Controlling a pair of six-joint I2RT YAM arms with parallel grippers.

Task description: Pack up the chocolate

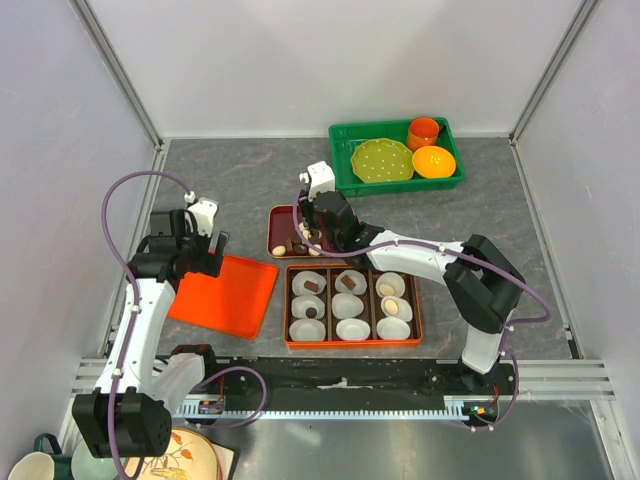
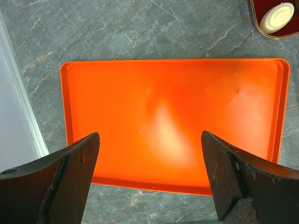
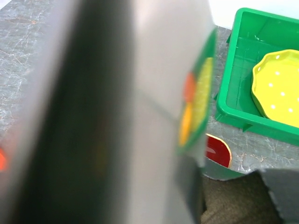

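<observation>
Left wrist shows left end effector (image 2: 149,135) spread above orange tray (image 2: 173,93); right end effector (image 1: 312,230) unreadable.

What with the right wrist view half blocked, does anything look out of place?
Only that: a blurred grey surface fills most of it, seemingly close to the lens. The orange tray lies slightly askew; nothing looks spilled.

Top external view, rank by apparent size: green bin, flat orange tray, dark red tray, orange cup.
1. green bin
2. flat orange tray
3. dark red tray, partly covered, so its full extent is unsure
4. orange cup
</observation>
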